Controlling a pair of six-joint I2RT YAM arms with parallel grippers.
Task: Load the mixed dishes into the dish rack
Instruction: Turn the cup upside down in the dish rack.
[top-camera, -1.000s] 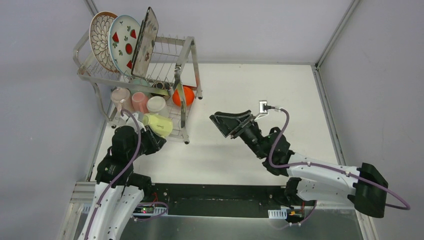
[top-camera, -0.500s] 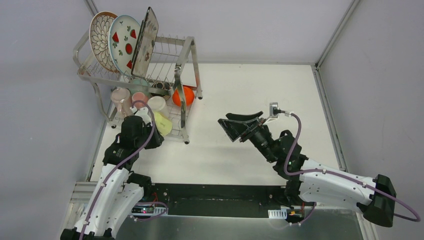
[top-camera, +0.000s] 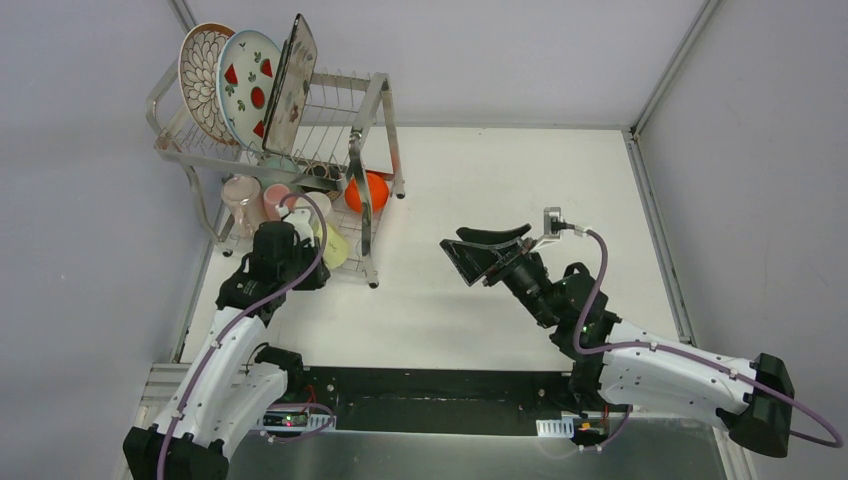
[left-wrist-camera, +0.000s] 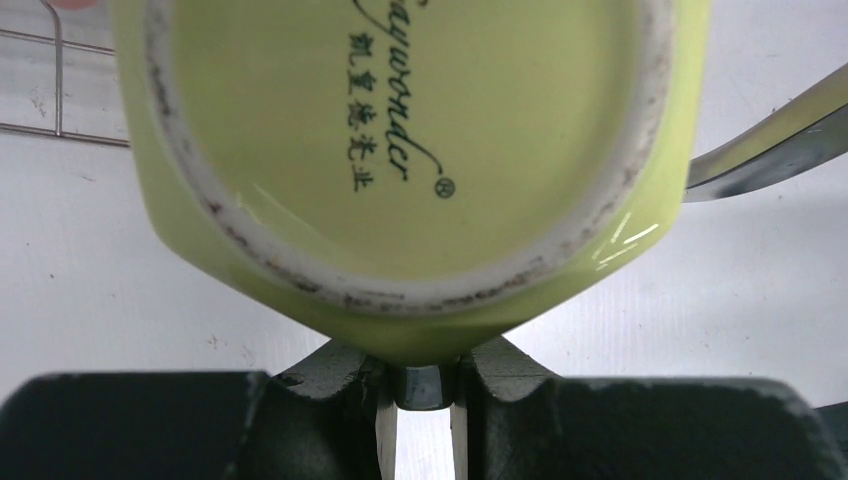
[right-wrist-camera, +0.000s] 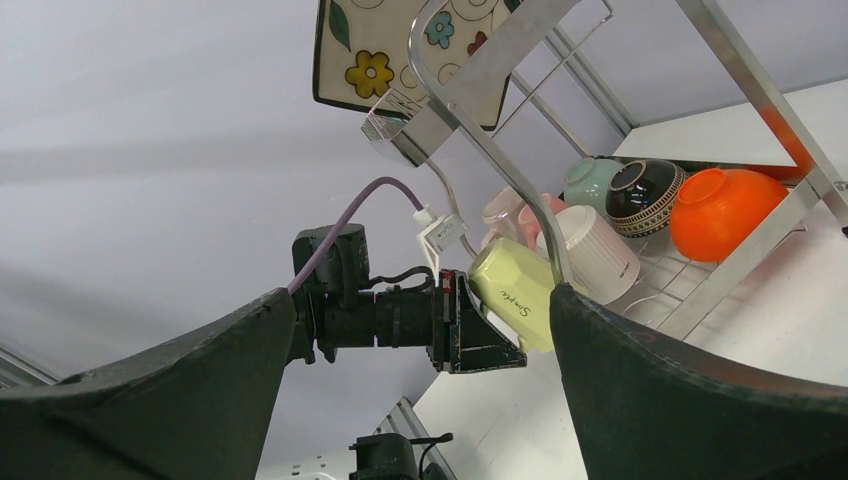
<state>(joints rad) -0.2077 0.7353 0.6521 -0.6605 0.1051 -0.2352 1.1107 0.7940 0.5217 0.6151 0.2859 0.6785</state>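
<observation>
My left gripper (top-camera: 300, 238) is shut on the handle of the yellow mug (top-camera: 332, 246), which is tilted bottom up at the front of the dish rack's (top-camera: 370, 110) lower tier. The mug's underside (left-wrist-camera: 400, 130) fills the left wrist view, its handle pinched in the gripper (left-wrist-camera: 420, 385). Three plates stand in the top tier: petal-pattern (top-camera: 200, 80), red-fruit (top-camera: 250, 90) and flowered square (top-camera: 292, 85). Below sit the orange bowl (top-camera: 375, 190), brown bowl (right-wrist-camera: 645, 190), mint bowl (right-wrist-camera: 592, 180), white mug (right-wrist-camera: 595, 250) and pink mug (top-camera: 278, 198). My right gripper (top-camera: 485, 250) hovers open and empty, right of the rack.
The pale pink mug (top-camera: 240, 195) stands at the lower tier's left end. Grey walls close in behind and left of the rack. White tabletop (top-camera: 520, 180) stretches right of the rack. A black strip (top-camera: 430, 385) runs along the near edge between the arm bases.
My left arm has reached forward, carrying the yellow mug farther under the rack's top tier. The right arm has drawn back slightly to the right, still open.
</observation>
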